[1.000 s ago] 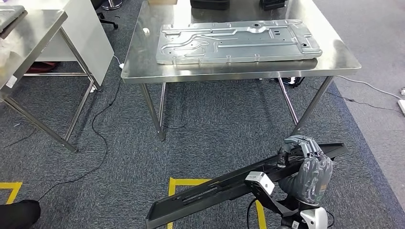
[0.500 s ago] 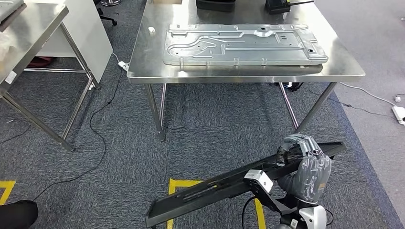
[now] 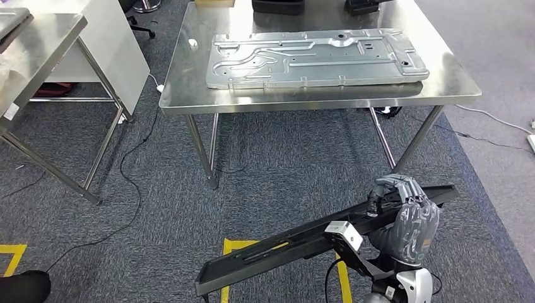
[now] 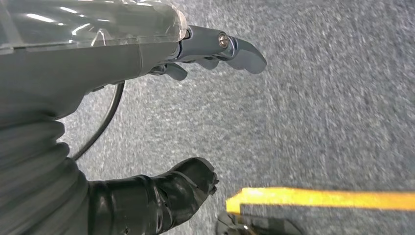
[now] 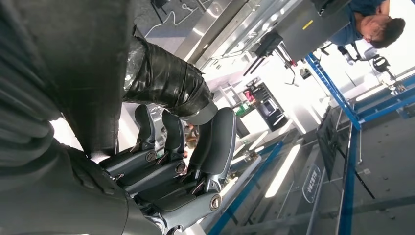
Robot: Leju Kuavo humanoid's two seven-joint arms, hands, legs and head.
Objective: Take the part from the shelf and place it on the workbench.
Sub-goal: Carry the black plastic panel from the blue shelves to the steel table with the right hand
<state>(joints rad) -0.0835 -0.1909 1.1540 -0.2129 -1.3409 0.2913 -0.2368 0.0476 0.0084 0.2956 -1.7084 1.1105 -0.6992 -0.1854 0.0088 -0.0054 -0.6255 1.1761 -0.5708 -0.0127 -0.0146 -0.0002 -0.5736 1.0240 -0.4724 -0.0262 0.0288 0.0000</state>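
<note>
A long black tray-like part [image 3: 284, 247] slants low across the carpet in the head view, and my right hand [image 3: 407, 222] grips it near its far end. Seen from the right wrist, the fingers [image 5: 169, 161] curl around the dark part [image 5: 63, 54]. The steel workbench [image 3: 315, 101] stands ahead, apart from the part, with a large grey stamped metal plate [image 3: 315, 57] lying on it. My left hand [image 4: 112, 63] hangs over the grey carpet, its fingers apart and holding nothing.
A second steel table [image 3: 38, 44] stands at the left. Cables trail over the carpet under and beside the workbench. Yellow floor tape [image 3: 243, 241] lies below the part. Black boxes [image 3: 277, 6] sit at the workbench's back edge. A person [image 5: 377, 24] stands by blue racking [image 5: 342, 98].
The whole picture shifted slightly between frames, so the camera moved. My right hand still grips the black part in much the same pose.
</note>
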